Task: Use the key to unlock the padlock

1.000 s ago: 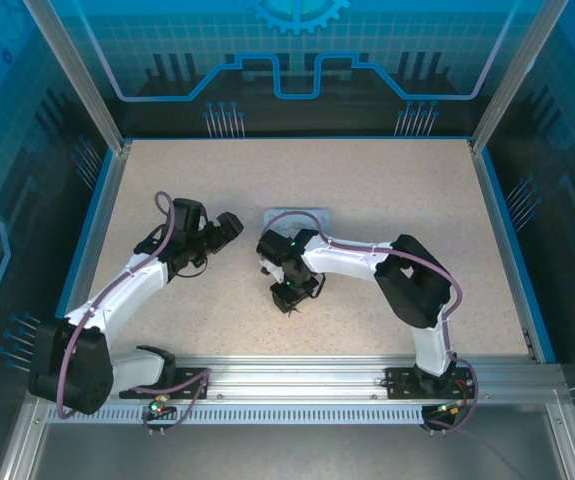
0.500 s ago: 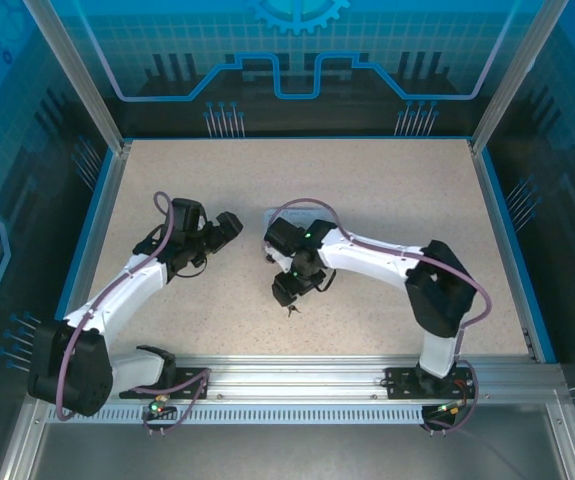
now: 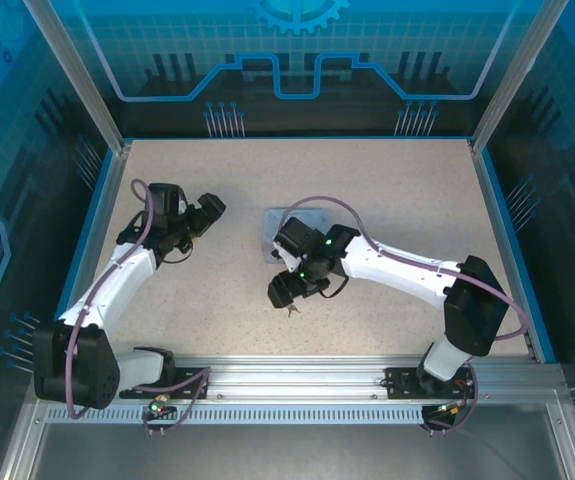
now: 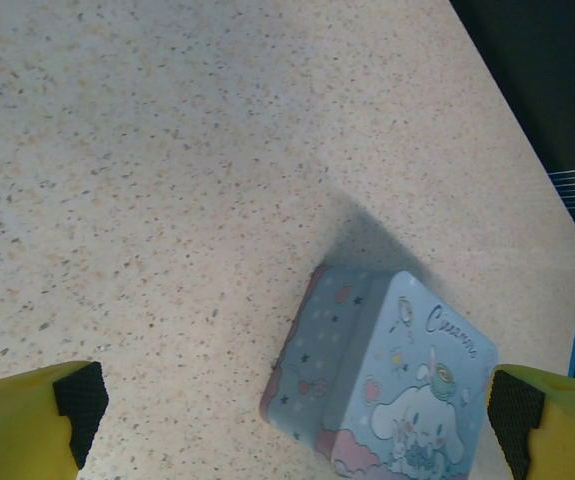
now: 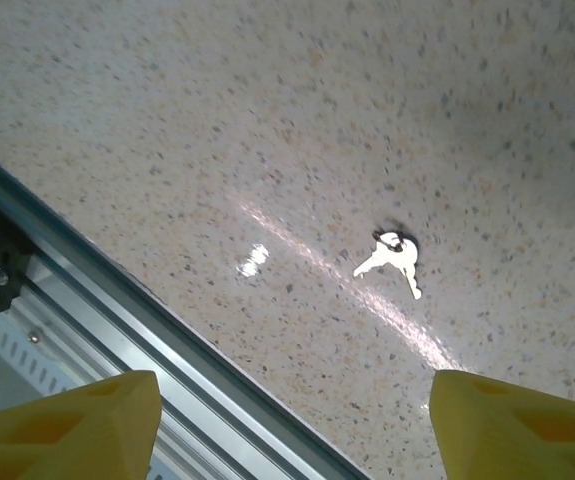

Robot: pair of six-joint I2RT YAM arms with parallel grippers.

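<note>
After widening and rising off key, leaves right gripper apart and empty; left gripper apart too, drawn back. Means a regrasp of key before any unlocking.

Right hand has opened and risen off the key; left hand withdrew.

A pale-blue square tin printed with a white cartoon figure, apparently a dog, lies on the speckled table. An aluminium rail runs well nearward of the tin.
</note>
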